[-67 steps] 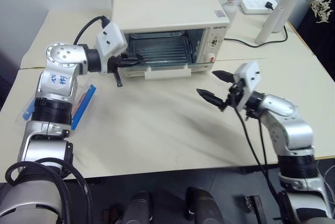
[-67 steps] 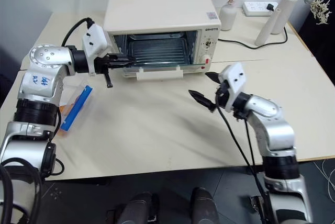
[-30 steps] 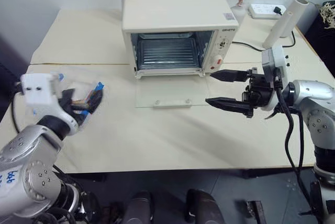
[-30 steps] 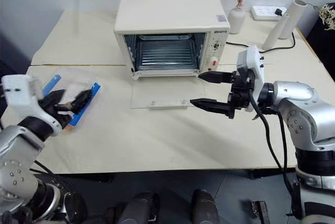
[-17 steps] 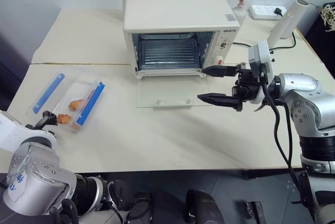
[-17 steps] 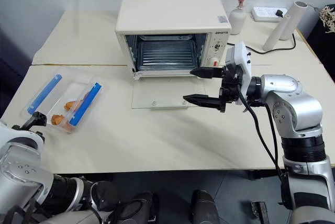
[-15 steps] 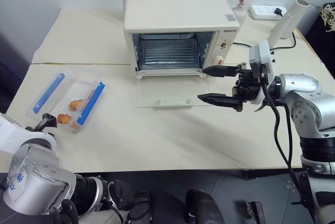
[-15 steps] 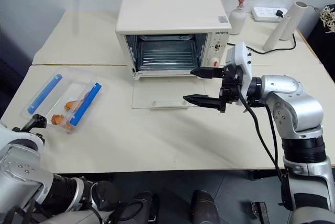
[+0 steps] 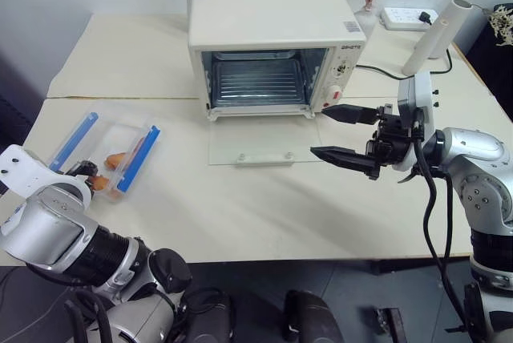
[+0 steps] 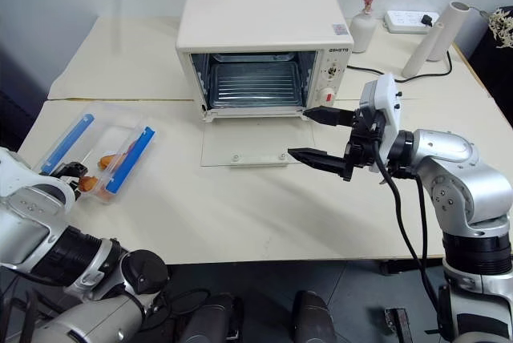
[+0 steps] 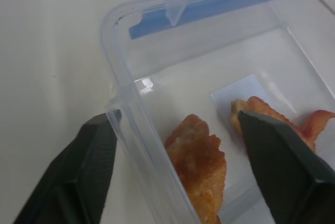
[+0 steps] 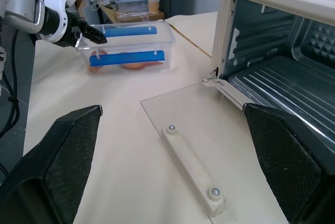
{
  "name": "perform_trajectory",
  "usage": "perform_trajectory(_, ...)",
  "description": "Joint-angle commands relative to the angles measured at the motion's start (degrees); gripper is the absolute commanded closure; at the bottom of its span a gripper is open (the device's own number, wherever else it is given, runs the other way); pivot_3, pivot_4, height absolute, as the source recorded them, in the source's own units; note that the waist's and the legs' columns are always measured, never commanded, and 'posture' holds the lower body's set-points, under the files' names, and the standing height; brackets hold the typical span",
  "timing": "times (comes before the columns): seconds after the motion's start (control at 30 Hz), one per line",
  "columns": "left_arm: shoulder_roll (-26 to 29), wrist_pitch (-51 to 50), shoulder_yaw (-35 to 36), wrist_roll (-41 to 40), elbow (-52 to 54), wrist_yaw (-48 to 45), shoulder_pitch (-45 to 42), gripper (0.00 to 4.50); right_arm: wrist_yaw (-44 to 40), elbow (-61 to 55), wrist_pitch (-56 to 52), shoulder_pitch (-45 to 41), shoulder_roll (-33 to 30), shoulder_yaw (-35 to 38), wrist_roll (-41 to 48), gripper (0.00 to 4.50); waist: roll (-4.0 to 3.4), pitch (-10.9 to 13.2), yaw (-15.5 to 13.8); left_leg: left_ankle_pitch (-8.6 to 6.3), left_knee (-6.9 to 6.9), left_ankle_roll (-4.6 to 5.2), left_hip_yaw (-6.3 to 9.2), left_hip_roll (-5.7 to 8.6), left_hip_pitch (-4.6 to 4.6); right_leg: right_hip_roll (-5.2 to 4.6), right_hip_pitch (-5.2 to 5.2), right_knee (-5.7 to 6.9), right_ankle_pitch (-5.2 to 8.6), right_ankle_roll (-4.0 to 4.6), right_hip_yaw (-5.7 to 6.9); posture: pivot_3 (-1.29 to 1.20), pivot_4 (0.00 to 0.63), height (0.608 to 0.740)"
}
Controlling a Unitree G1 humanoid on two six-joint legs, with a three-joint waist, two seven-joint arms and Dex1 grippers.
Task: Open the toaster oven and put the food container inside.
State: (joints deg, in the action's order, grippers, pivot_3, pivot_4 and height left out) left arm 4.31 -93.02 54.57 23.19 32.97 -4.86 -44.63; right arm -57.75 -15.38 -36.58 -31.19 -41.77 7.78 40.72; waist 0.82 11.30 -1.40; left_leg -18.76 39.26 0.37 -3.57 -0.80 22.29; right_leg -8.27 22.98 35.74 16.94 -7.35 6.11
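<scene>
The cream-white toaster oven [image 9: 276, 46] stands at the back of the table, its glass door [image 9: 256, 141] folded flat onto the tabletop and its wire rack showing. The clear food container [image 9: 104, 151], with blue clips and orange pieces inside, lies on the table's left side. My left gripper [image 11: 175, 119] is open at its near end. One of its fingers [image 11: 84, 171] is outside the corner wall, the other over the inside. My right gripper [image 9: 321, 131] hovers open just right of the lowered door, pointing left, nothing in it.
A white power strip [image 9: 409, 17], an upright white tube [image 9: 437, 30] and a vase with pink flowers [image 9: 370, 6] stand behind and right of the oven. A seam runs across the table. Bare tabletop lies between the container and the door.
My left gripper has sunk from the oven door to the container's near end, fingers now opened. The oven door, partly open at first, lies flat. The right gripper has risen and shifted a little.
</scene>
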Motion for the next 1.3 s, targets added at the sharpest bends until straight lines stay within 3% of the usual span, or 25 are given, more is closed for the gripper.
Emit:
perform_trajectory(0.03,0.11,0.52,0.25,2.13,1.0,0.09,-0.72,1.94,1.01,-2.07,0.24,-0.06,-1.17,3.03,1.13,0.0,0.0,0.0,0.0,0.0,0.0,0.0,0.0,0.0,0.0,0.0,0.0,0.0,0.0,0.0,0.0,0.0,0.15,0.74)
perform_trajectory(0.2,0.58,0.52,-0.36,3.31,0.46,-0.66,-0.56,3.43,1.46,-1.8,0.15,-0.33,-1.61,3.53,1.58,0.0,0.0,0.0,-0.03,0.0,0.0,0.0,-0.01,0.0,0.0,-0.01,0.0,0.0,0.0,0.0,-0.01,0.0,0.15,0.74)
perform_trajectory(0.37,2.48,0.52,-1.65,2.43,-1.36,-3.09,3.6,4.49,1.26,-1.57,0.1,-0.46,-2.2,3.96,1.71,0.0,0.0,-0.01,0.1,0.0,-0.04,-0.01,-0.03,0.0,-0.06,-0.01,0.0,0.01,0.0,0.0,-0.03,0.0,0.15,0.74)
perform_trajectory(0.57,13.83,0.52,-6.92,-6.04,-6.7,-11.57,6.96,4.49,1.09,-1.32,-0.97,0.76,-4.76,6.01,2.72,0.0,-0.01,-0.02,0.19,0.03,-0.1,-0.05,-0.03,-0.04,-0.21,0.0,0.02,0.11,0.01,0.01,-0.11,0.0,0.15,0.74)
perform_trajectory(0.7,23.29,0.52,-14.36,-16.64,-9.67,-20.94,6.72,4.49,1.62,-1.9,-2.18,2.84,-6.42,8.56,3.6,0.0,0.13,0.01,0.04,0.02,-0.09,-0.04,0.01,-0.05,-0.08,0.0,0.15,0.1,0.01,0.03,-0.12,0.0,0.15,0.74)
perform_trajectory(0.87,30.21,0.52,-22.43,-28.26,-11.81,-26.26,2.99,4.49,3.02,-3.47,-2.85,6.94,-7.35,12.17,4.22,0.0,0.15,0.01,-0.29,0.0,-0.08,0.03,0.01,-0.03,0.04,-0.21,0.14,0.08,0.0,0.0,-0.05,0.0,0.15,0.74)
perform_trajectory(1.1,27.48,0.52,-30.73,-39.89,-14.77,-21.15,-2.97,4.49,5.47,-6.83,-3.34,12.22,-7.49,16.06,5.19,0.0,0.16,0.01,0.16,0.01,-0.07,0.04,-0.04,0.08,0.03,-0.15,0.13,0.06,-0.01,-0.01,-0.05,0.0,0.15,0.74)
perform_trajectory(1.17,24.4,0.52,-33.79,-42.21,-16.55,-18.46,-4.77,4.49,6.28,-7.94,-3.55,13.99,-7.71,17.84,5.57,0.0,0.16,0.01,0.19,0.01,-0.1,0.03,-0.05,0.07,-0.03,-0.1,0.14,0.07,-0.01,-0.01,-0.09,0.0,0.15,0.74)
perform_trajectory(1.3,20.31,0.52,-38.59,-42.5,-20.92,-13.39,-7.98,4.49,8.78,-10.74,-4.91,16.14,-8.01,20.31,7.18,0.0,0.16,0.02,-0.1,0.02,-0.07,0.03,-0.12,0.1,0.01,-0.1,0.14,0.08,-0.01,-0.02,-0.08,0.0,0.15,0.74)
